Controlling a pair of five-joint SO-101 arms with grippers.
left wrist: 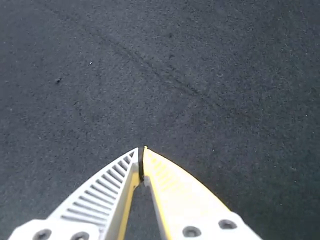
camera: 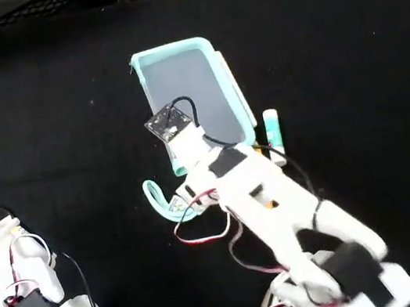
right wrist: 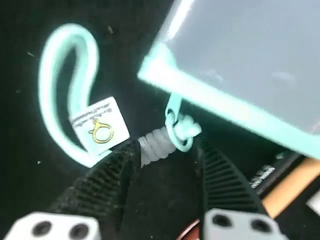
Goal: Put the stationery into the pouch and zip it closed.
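The teal pouch [camera: 188, 93] with a grey mesh face lies flat at the middle of the table. Its teal strap [camera: 155, 196] curls off the near corner. My right arm [camera: 259, 191] reaches over the pouch's near end. In the right wrist view my right gripper [right wrist: 167, 150] is open, its black fingers [right wrist: 107, 175] on either side of the teal zipper pull [right wrist: 180, 131] at the pouch's edge [right wrist: 210, 95]. A white and teal stick [camera: 273, 127] lies beside the pouch. My left gripper [left wrist: 142, 150] is shut and empty over bare black cloth.
A white tag with a gold clasp [right wrist: 98, 131] hangs on the strap loop [right wrist: 55, 75]. An orange, pencil-like piece [right wrist: 290, 185] shows past the right finger. My left arm [camera: 9, 259] stays at the table's near left corner. Black cloth covers the table [camera: 347, 57].
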